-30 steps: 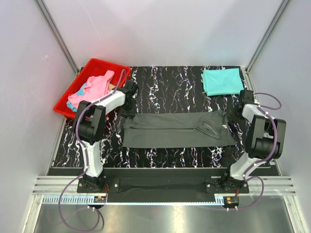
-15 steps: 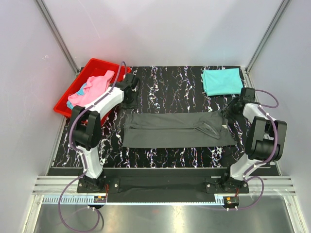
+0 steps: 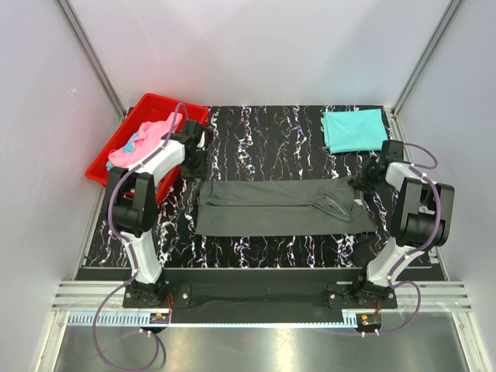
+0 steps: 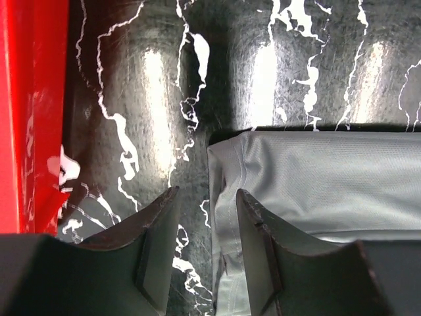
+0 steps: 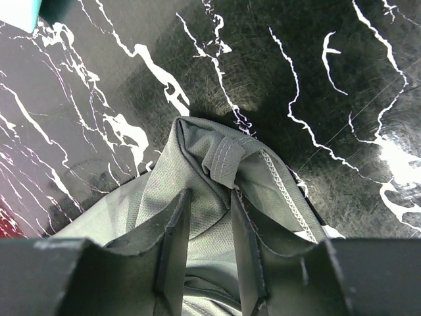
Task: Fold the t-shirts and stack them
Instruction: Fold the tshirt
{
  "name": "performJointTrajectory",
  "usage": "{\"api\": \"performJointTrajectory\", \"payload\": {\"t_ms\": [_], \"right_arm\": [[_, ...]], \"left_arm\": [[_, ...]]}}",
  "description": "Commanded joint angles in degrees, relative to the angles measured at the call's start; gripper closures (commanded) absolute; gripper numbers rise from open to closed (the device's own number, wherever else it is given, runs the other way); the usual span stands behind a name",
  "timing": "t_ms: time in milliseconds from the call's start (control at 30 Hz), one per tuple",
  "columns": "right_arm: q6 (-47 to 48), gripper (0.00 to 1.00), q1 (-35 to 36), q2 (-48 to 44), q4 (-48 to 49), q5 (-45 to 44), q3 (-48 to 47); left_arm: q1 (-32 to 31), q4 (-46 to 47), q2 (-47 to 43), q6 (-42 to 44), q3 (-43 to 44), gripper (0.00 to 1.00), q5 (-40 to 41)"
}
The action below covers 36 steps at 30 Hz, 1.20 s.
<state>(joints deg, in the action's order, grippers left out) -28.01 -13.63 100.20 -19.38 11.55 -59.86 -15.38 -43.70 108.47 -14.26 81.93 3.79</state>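
Looking at the left gripper [image 4: 205, 197] first: jaws are standing partly apart with nothing between them. I'm seeing bare table [image 3: 263, 132] in the gap, and the inner finger is hovering over the left far corner of the charcoal t-shirt [image 3: 279, 208]. The red bin [image 3: 105, 159] is sitting just to its left.

The right gripper [image 5: 209, 197] is straddling a bunched ridge of the same shirt at its right far end, near a stitched hem. Jaws are narrow with cloth between them, and I can't tell whether they're actually pinching.

Progress, as I'm reading it:
- The teal t-shirt [image 3: 354, 129] is lying folded at the far right corner, so one is done.
- The charcoal one is lying mid-table as a long band, sides apparently folded in. Cross folds and stacking are pending.
- The pink t-shirt [image 3: 151, 139] is waiting in the bin with more cloth under it, untouched.

So I'm calling it under halfway.

Pose:
- The left arm is reaching far, elbow up, wrist pointing down beside the bin.
- The right arm is doubling back inward, wrist low, on the near side of the teal shirt.
- Both are bracketing the band's far edge, which looks to me like a two-corner pickup for the next fold.
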Motion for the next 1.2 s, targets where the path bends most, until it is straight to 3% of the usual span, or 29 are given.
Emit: {"api": "performJointTrajectory", "payload": {"t_ms": [0, 233, 333, 400, 433, 533, 567, 700, 867, 967, 1000, 1033, 1167], "right_arm": [[1.47, 0.63, -0.17, 0.26, 1.36, 1.46, -2.11], [1.82, 0.65, -0.08, 0.78, 1.36, 1.19, -2.37], [1.99, 0.66, -0.17, 0.96, 1.45, 1.11, -2.28], [2.08, 0.67, -0.17, 1.05, 1.53, 0.93, -2.28], [2.08, 0.67, -0.17, 1.05, 1.62, 0.67, -2.28], [2.26, 0.85, -0.17, 0.87, 1.27, -0.65, -2.20], [2.43, 0.97, -0.17, 0.78, 1.10, -1.35, -2.11], [2.79, 1.00, -0.17, 0.17, 1.44, -3.64, -1.32], [3.14, 1.00, -0.17, -0.97, 2.06, -4.87, -0.09], [3.31, 1.00, -0.17, -1.24, 2.32, -5.31, -0.09], [3.23, 1.00, -0.17, -1.50, 2.06, -5.75, -0.09], [3.31, 1.00, -0.17, -1.50, 2.24, -5.92, -0.09], [3.40, 1.00, -0.17, -1.41, 2.32, -5.66, -0.26]], "left_arm": [[1.31, 3.36, 0.78, 3.36, -0.72, 0.55, -7.56], [2.37, 3.80, 4.64, 4.68, 0.51, 0.58, -12.49], [2.37, 4.15, 5.35, 4.59, 0.78, 0.69, -13.63], [2.37, 4.42, 5.70, 4.33, 1.13, 0.70, -14.16], [2.37, 4.42, 6.14, 4.33, 1.21, 0.77, -15.03], [2.37, 3.89, 6.06, 4.24, 1.56, 0.97, -14.87], [2.46, 4.15, 5.71, 4.07, 1.57, 1.00, -14.26], [3.33, 6.34, 3.08, 1.36, 1.30, 1.00, -13.19], [4.83, 8.90, 3.24, -1.21, 1.21, 1.00, -18.20], [4.83, 9.60, 3.51, -1.38, 0.87, 0.89, -19.78], [4.83, 9.95, 3.16, -1.21, 0.60, 0.77, -20.75], [4.83, 9.95, 3.07, -1.03, 0.60, 0.72, -20.84], [4.83, 9.43, 2.89, 0.02, 0.95, 0.72, -21.99]]}}
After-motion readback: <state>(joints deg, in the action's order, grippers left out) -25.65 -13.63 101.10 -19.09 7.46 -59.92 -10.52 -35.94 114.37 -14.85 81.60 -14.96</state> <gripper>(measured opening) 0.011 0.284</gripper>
